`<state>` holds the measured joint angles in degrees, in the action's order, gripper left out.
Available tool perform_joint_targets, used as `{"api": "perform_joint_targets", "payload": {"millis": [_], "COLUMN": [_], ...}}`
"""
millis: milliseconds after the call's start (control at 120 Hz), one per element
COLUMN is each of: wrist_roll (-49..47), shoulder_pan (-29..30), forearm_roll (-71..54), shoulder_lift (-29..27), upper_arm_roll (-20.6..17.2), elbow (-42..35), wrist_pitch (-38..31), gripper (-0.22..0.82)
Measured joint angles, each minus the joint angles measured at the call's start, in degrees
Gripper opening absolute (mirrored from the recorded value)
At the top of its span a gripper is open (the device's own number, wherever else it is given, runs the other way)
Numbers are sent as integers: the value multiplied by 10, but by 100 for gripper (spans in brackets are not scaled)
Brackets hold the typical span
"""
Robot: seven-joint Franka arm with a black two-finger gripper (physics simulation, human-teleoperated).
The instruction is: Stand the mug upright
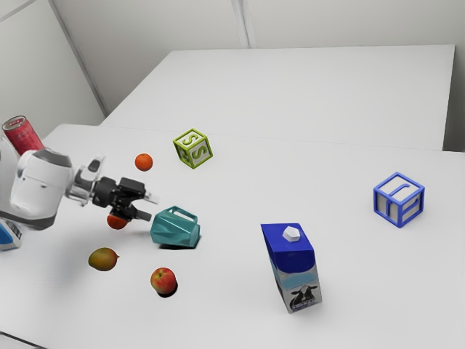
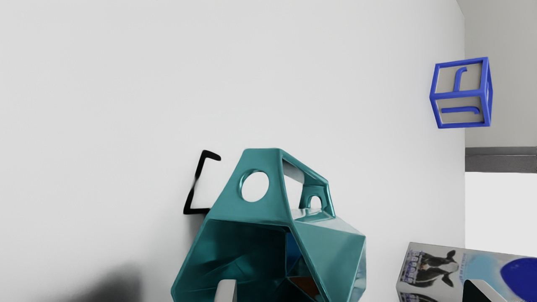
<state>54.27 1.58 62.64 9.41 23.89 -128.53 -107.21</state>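
one white bench (image 1: 327, 174) carries a milk carton (image 1: 292, 251); the released end effector (image 1: 149, 207), fingers apart, is near the teal mug (image 1: 173, 233), which lies on its side, handle up and mouth toward it; a smaller apple (image 1: 163, 279) lies nearby.

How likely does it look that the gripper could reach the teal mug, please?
Probably yes: the gripper is open near the mug, whose mouth faces it, and nothing visible stands between them.
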Motion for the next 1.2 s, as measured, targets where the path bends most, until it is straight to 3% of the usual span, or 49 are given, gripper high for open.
{"api": "perform_joint_targets", "payload": {"millis": [542,625,758,858,1200], "wrist_roll": [82,89,95,97,100], "shoulder_pan": [-30,-30,-29,-28,-28], "forearm_roll": [43,44,45,45,41], "shoulder_lift": [25,25,23,22,0], "upper_arm_roll": [-7,-7,-10,-11,-16], "elbow": [-7,-7,-7,-6,16], "wrist_pitch": [6,4,5,6,6], "gripper": [57,48,17,2,-12]}}
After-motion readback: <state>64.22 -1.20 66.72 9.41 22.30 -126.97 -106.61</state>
